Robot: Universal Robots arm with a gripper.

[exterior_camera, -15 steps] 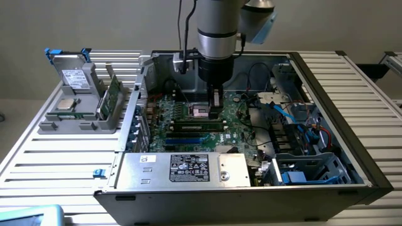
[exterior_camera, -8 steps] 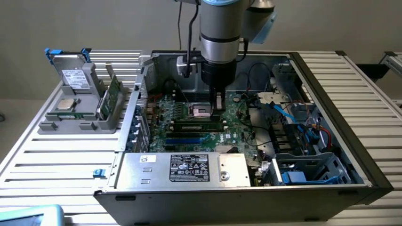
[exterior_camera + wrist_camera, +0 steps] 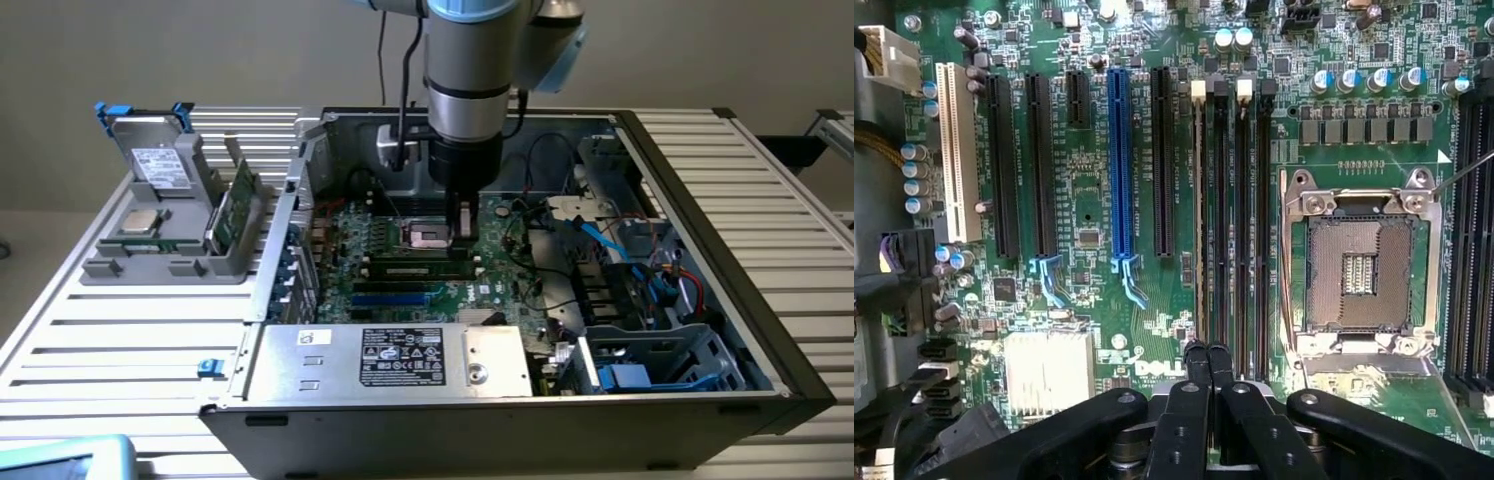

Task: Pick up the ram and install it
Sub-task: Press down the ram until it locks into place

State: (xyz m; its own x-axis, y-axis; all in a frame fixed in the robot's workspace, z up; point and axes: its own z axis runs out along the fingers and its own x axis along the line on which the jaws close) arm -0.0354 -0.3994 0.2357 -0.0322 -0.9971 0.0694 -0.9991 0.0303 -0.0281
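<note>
My gripper (image 3: 463,240) hangs low inside the open computer case, just beside the empty processor socket (image 3: 430,237). In the wrist view its two black fingertips are pressed together, so the gripper (image 3: 1209,352) is shut. They sit right over the near end of a thin board seen edge-on in the memory slot (image 3: 1200,220) next to the socket (image 3: 1359,275); this looks like the ram standing in its slot. I cannot tell whether the tips touch it. A green ram stick (image 3: 240,210) also stands upright in the grey rack (image 3: 160,268) outside the case.
The rack also holds a boxy drive (image 3: 163,165) and a silver processor chip (image 3: 140,222). Inside the case are the power supply (image 3: 400,358), a blue drive cage (image 3: 654,360), loose cables (image 3: 601,235) and more card slots (image 3: 1119,160).
</note>
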